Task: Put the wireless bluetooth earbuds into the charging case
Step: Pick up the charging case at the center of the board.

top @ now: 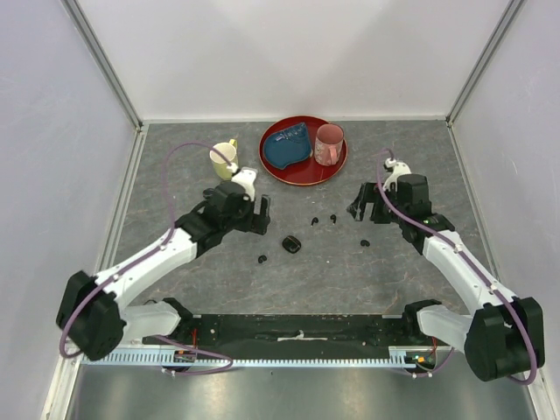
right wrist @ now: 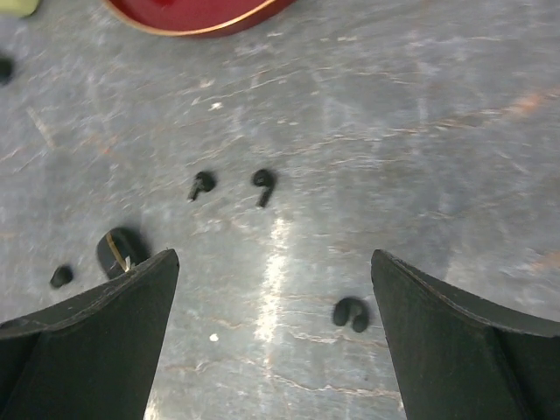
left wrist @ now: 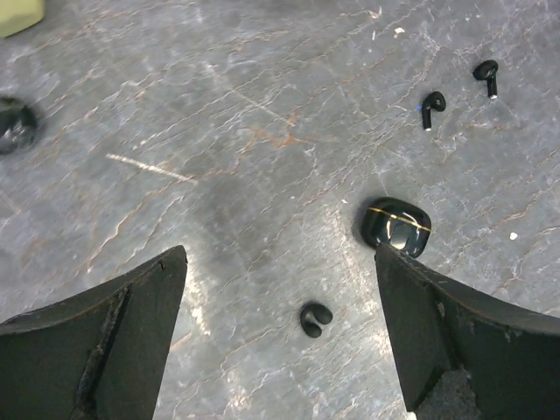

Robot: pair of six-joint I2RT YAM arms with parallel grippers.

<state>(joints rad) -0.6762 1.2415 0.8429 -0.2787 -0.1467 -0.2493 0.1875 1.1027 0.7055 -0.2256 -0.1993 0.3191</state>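
Note:
Four tiny black earbuds lie on the grey table. Two stemmed ones (top: 314,219) (top: 333,217) sit mid-table, one (top: 365,242) to the right and one (top: 262,259) to the left. A black oval charging case (top: 290,244) lies in front of the stemmed ones, a bit to their left. My left gripper (top: 256,226) is open and empty. In the left wrist view the left gripper (left wrist: 278,262) hangs over the curled earbud (left wrist: 315,318), with the case (left wrist: 396,225) by its right finger. My right gripper (top: 363,210) is open and empty. In the right wrist view the right gripper (right wrist: 273,262) has a curled earbud (right wrist: 351,313) near its right finger.
A red plate (top: 302,175) at the back holds a blue object (top: 287,147) and a pink mug (top: 329,144). A yellow mug (top: 224,160) stands left of it. A second dark object (left wrist: 13,127) lies at the left edge of the left wrist view.

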